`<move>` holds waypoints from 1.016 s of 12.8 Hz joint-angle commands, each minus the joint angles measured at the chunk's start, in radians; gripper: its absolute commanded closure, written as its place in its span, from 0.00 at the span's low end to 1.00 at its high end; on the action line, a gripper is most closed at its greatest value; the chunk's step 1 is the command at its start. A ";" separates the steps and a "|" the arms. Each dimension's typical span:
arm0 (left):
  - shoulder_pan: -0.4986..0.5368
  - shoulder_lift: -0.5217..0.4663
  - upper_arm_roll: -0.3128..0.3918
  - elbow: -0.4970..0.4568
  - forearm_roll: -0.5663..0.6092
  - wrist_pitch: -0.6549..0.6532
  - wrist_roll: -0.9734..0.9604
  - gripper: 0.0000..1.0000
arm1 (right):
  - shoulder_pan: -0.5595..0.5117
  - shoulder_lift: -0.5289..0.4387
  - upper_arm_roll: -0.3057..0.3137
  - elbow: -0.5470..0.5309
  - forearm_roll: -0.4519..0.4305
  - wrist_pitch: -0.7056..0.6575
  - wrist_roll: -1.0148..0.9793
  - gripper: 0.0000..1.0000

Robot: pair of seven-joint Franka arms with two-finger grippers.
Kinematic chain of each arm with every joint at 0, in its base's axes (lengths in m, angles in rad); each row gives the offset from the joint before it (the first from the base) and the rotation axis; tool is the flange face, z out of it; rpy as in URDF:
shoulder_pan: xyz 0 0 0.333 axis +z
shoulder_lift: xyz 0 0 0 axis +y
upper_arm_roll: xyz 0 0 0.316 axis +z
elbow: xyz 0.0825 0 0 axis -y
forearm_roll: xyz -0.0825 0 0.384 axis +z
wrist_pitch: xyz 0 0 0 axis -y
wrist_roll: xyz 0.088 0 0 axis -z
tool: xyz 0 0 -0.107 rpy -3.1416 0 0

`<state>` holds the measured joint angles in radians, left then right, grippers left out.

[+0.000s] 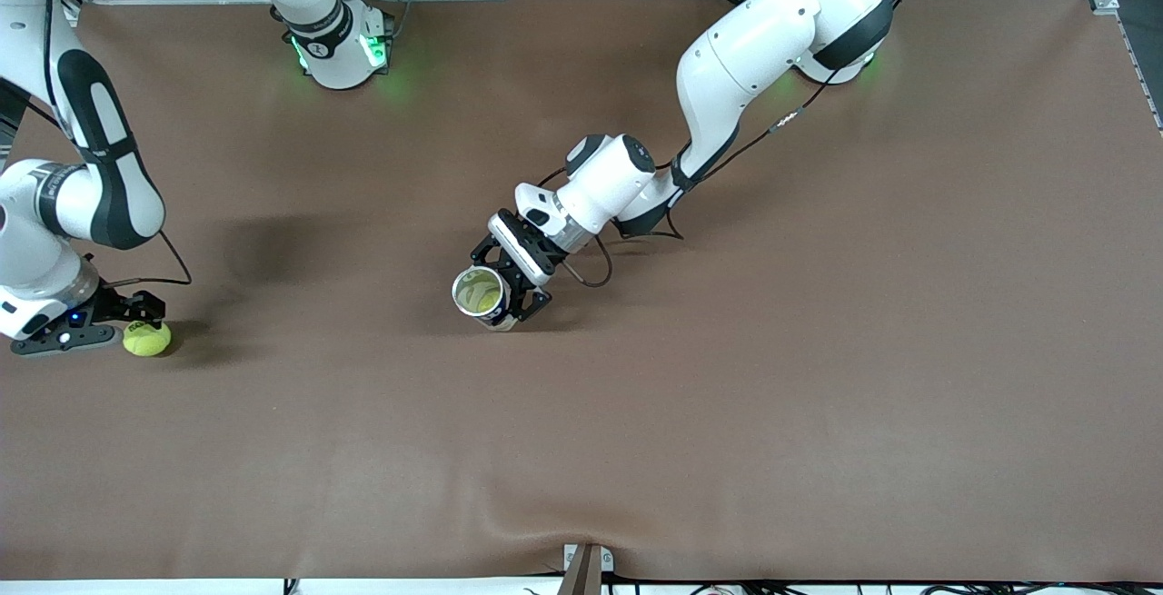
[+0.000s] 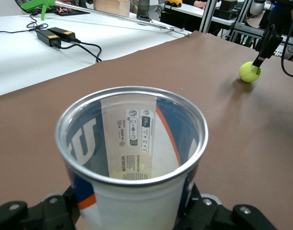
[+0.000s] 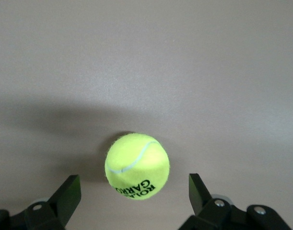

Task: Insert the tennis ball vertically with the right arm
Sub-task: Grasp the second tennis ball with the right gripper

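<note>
Your right gripper point(image 3: 132, 201) stands wide open around the tennis ball point(image 1: 146, 338), which lies on the table point(image 1: 818, 395) well apart from the can point(image 1: 480, 293), toward the right arm's end. Your left gripper point(image 1: 509, 291) clamps that can upright, mouth up. Close off-centre and the ball could roll away from the fingers point(image 3: 67, 196).

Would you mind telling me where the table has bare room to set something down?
Bare cloth lies between the can, held by the left gripper, and the tennis ball. It is crowded at the ball, where the open right gripper hovers.

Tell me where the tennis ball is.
The tennis ball lies on the table at the right arm's end, between the open fingers of the right gripper.
</note>
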<state>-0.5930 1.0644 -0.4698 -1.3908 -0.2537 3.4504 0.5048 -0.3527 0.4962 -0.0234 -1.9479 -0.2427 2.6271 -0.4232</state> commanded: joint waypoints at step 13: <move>-0.019 0.014 0.007 0.021 -0.019 0.013 -0.009 0.18 | -0.066 0.107 0.022 -0.011 -0.033 0.186 -0.037 0.89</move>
<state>-0.5937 1.0644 -0.4696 -1.3908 -0.2537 3.4505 0.5048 -0.3824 0.5914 -0.0234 -1.9495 -0.2427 2.7366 -0.4202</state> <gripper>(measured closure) 0.181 0.132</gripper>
